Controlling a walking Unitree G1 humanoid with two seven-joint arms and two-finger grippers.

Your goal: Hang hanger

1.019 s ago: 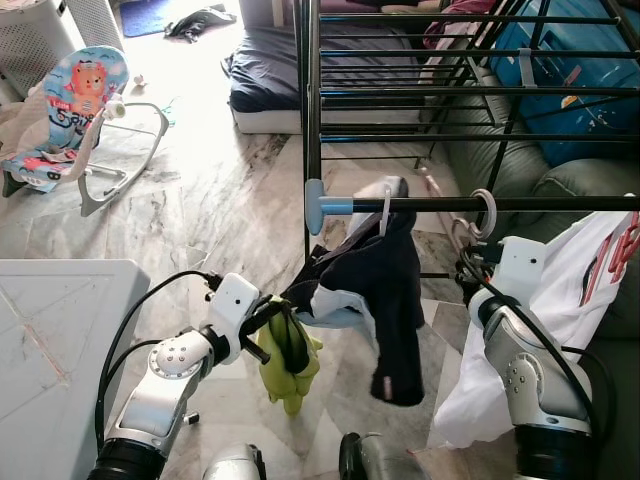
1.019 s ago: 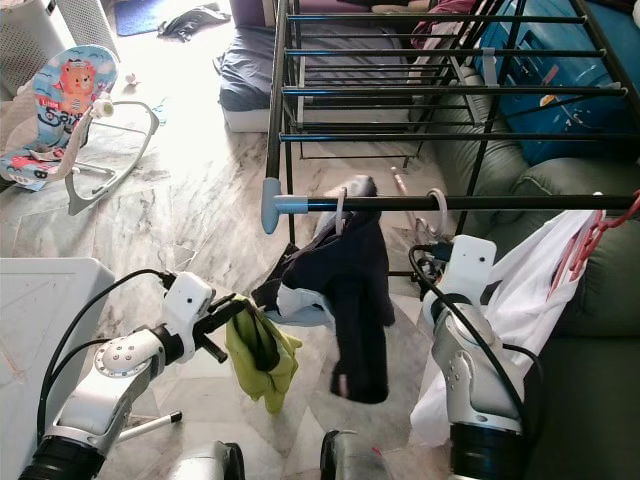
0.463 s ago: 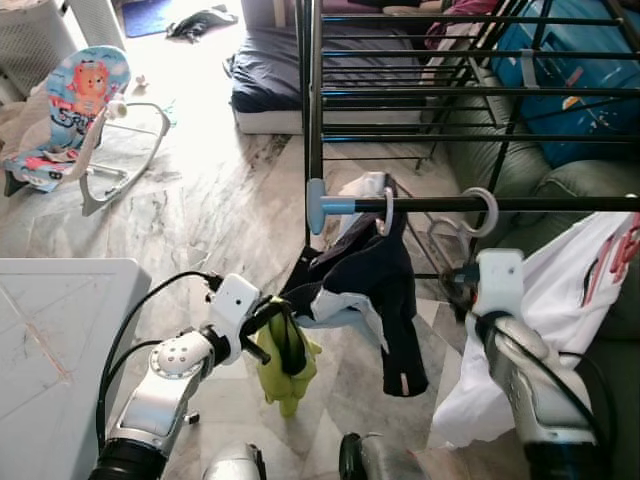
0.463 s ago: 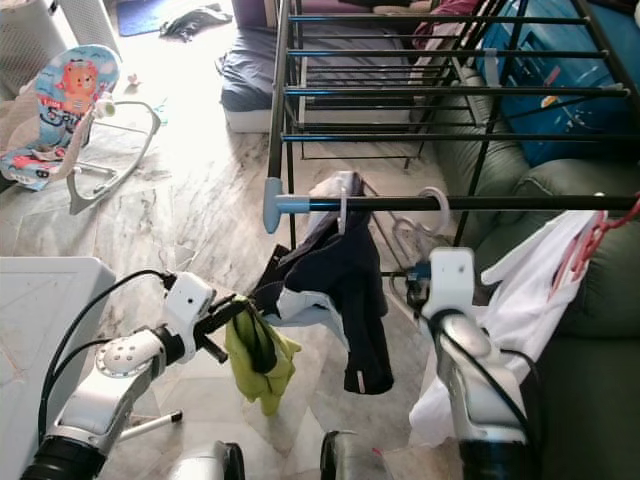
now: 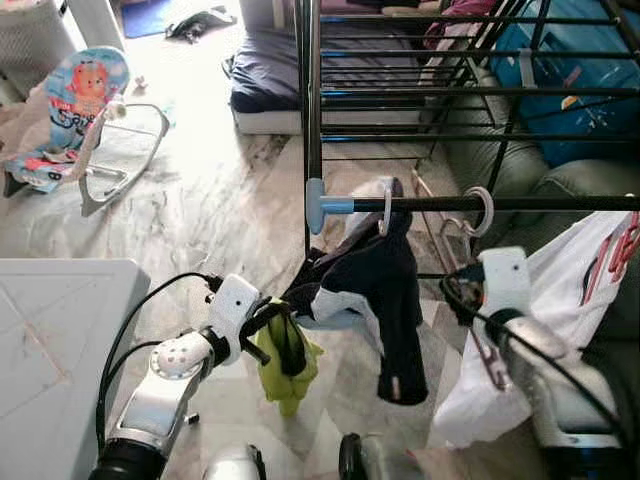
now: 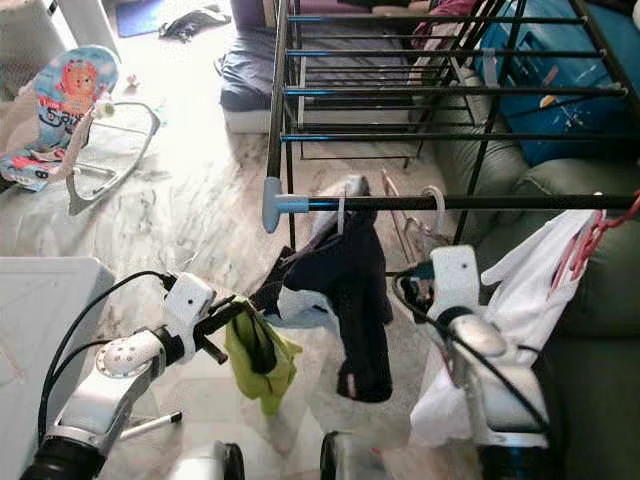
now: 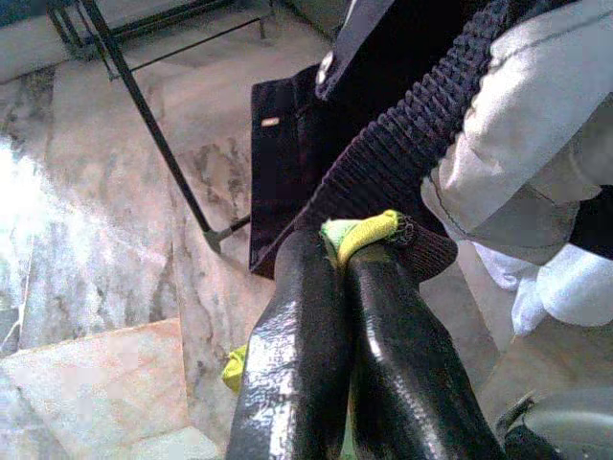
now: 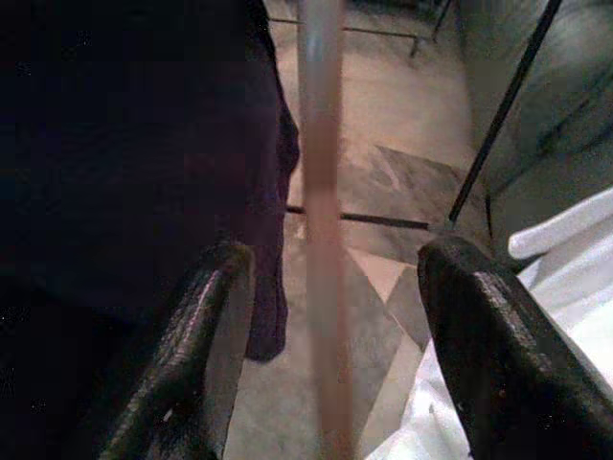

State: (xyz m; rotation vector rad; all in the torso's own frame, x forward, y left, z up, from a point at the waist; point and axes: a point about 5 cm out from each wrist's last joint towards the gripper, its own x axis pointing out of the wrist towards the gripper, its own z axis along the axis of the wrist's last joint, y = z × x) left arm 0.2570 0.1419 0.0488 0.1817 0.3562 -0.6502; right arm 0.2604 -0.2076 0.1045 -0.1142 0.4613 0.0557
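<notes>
Pink hanger (image 8: pixel 321 240) hooked on the drying rack rail (image 5: pixel 540 203), right of the dark garment (image 5: pixel 385 290). Right gripper (image 8: pixel 326 316): 2 fingers spread wide, hanger bar between them, untouched. Left gripper (image 7: pixel 350 278) pinched on a yellow-green cloth (image 5: pixel 285 365). Retreat straight, avoid snagging the bar.

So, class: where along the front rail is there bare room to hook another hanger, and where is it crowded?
Bare rail runs between the white hook and the white shirt. It is crowded near the blue end cap, where the dark garment hangs, and the right tool is open around a pink hanger bar.
</notes>
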